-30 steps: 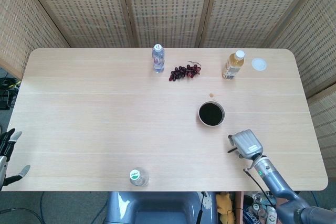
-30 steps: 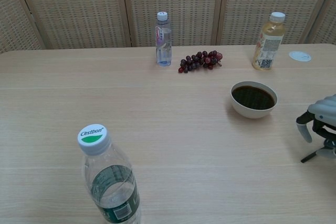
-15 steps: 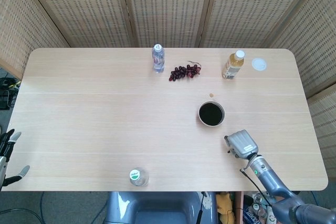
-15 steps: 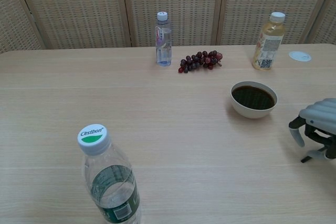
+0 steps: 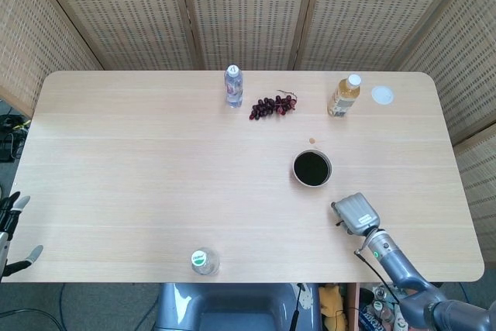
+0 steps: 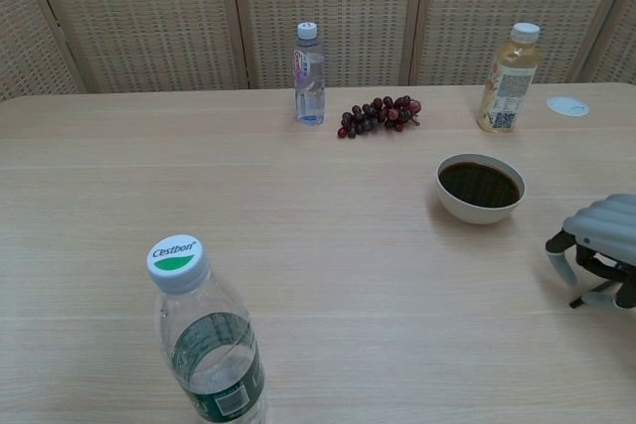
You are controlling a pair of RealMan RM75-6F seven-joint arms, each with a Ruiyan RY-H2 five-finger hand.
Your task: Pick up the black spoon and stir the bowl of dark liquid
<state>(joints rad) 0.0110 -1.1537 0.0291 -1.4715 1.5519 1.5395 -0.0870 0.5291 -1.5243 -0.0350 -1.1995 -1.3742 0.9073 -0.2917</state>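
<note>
My right hand (image 5: 355, 212) sits fingers-down on the tabletop (image 5: 155, 176) near the bowl (image 5: 311, 168) — grip unclear.

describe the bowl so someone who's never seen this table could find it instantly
Start at the long wooden table in front of the woven screens and look to its right half. Nearer the robot than the yellow juice bottle and the bunch of grapes, just beyond the right hand, sits the bowl. It is the only open dish there: small, round, pale-walled, filled with near-black liquid.
</note>
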